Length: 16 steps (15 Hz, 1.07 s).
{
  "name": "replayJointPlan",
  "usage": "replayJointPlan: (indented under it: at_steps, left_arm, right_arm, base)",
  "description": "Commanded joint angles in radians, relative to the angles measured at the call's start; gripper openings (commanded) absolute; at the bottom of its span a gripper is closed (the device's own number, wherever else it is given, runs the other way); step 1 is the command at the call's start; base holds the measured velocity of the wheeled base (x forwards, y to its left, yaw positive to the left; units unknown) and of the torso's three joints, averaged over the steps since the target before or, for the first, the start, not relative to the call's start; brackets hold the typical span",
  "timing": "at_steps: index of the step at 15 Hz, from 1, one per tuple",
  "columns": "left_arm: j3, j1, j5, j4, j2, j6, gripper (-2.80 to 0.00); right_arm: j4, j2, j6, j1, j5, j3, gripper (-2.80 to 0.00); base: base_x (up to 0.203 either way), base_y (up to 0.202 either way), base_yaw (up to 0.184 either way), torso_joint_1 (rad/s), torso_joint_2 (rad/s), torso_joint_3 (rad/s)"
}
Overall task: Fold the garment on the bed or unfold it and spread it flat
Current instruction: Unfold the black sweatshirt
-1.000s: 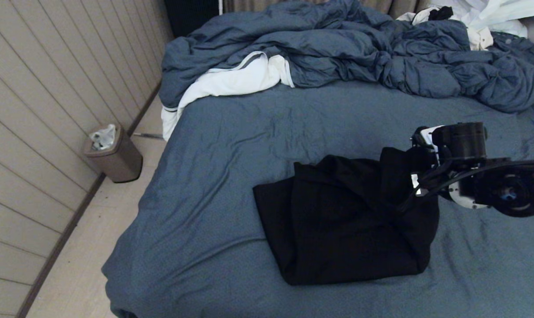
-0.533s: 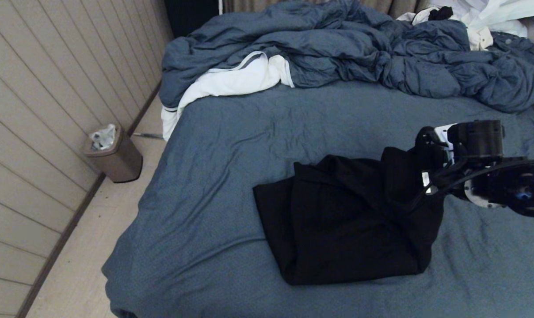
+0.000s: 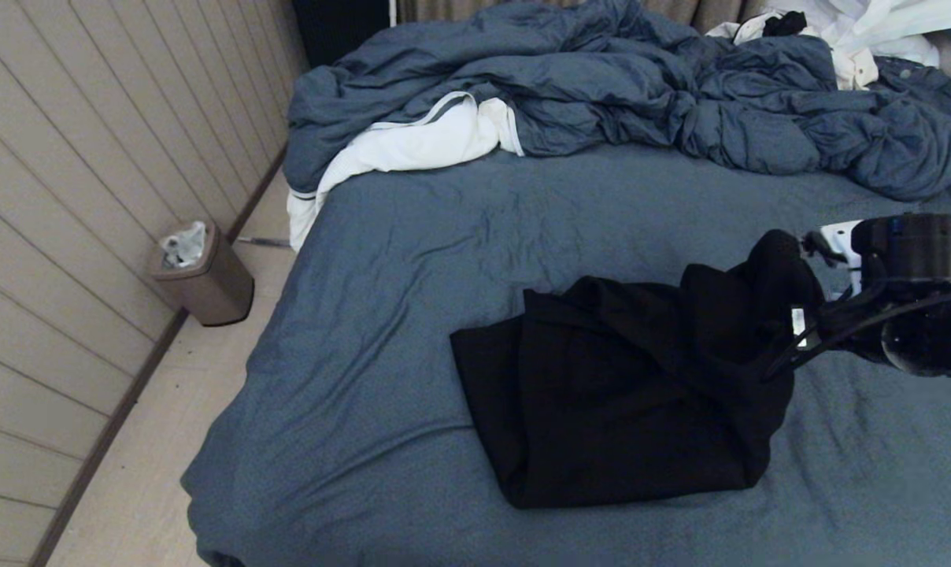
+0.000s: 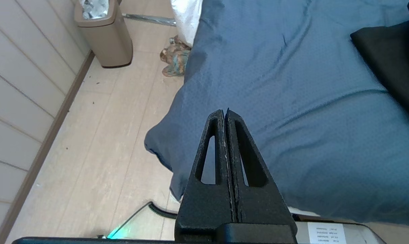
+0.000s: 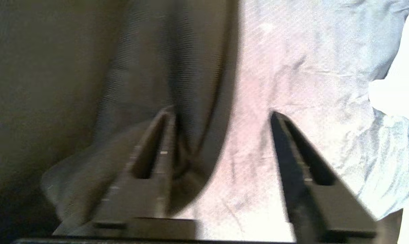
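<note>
The garment [image 3: 625, 394], a black hoodie, lies folded into a rough block on the bed [image 3: 444, 260] right of centre. Its right edge is raised in a peak against my right gripper [image 3: 800, 321], which comes in from the right. In the right wrist view this gripper [image 5: 221, 113] is open: a black fold of the garment [image 5: 72, 84] lies against the inside of one finger [image 5: 150, 159], and bare sheet [image 5: 309, 67] shows in the rest of the gap. My left gripper [image 4: 224, 112] is shut on nothing, parked above the bed's near left corner [image 4: 292, 101], apart from the garment [image 4: 390, 57].
A rumpled blue-grey duvet [image 3: 601, 87] with white lining [image 3: 412, 146] covers the far end of the bed. White clothing [image 3: 877, 31] lies at the far right. A brown bin [image 3: 200, 276] stands on the floor by the panelled wall, and a small patterned object [image 4: 174, 59] lies near it.
My right arm has moved to the right, and the garment's raised right edge has stretched rightward and higher with it. The rest of the garment stays put.
</note>
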Motion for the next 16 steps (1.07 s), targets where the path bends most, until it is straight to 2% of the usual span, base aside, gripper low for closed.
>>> replayJointPlan:
  at_steps: [1,4,7,11,13,15,16]
  left_arm:
    - [0.0,0.0,0.001,0.0,0.0,0.0,-2.8]
    - [0.0,0.0,0.001,0.0,0.002,0.0,-2.8]
    - [0.0,0.0,0.001,0.0,0.0,0.0,-2.8]
    - [0.0,0.0,0.001,0.0,0.0,0.0,-2.8]
    - [0.0,0.0,0.001,0.0,0.002,0.0,-2.8]
    - [0.0,0.0,0.001,0.0,0.002,0.0,-2.8]
    - [0.0,0.0,0.001,0.0,0.002,0.0,-2.8]
  right_arm:
    - [-0.001,-0.033,0.001,-0.04,0.018,0.001,0.0]
    - [0.0,-0.065,0.006,-0.132,0.091,-0.003,0.0]
    - [0.001,-0.089,0.009,-0.293,0.188,0.005,0.0]
    - [0.002,-0.117,0.01,-0.514,0.365,0.015,0.0]
    - [0.006,-0.167,0.012,-0.567,0.454,0.029,0.0]
    - [0.008,-0.228,0.021,-0.575,0.502,0.051,0.0]
    - [0.009,-0.264,0.031,-0.572,0.525,0.07,-2.8]
  base:
    - [0.0,0.0,0.0,0.0,0.0,0.0]
    - [0.0,0.0,0.0,0.0,0.0,0.0]
    - [0.0,0.0,0.0,0.0,0.0,0.0]
    - [0.0,0.0,0.0,0.0,0.0,0.0]
    - [0.0,0.0,0.0,0.0,0.0,0.0]
    - [0.0,0.0,0.0,0.0,0.0,0.0]
    - [0.0,0.0,0.0,0.0,0.0,0.0]
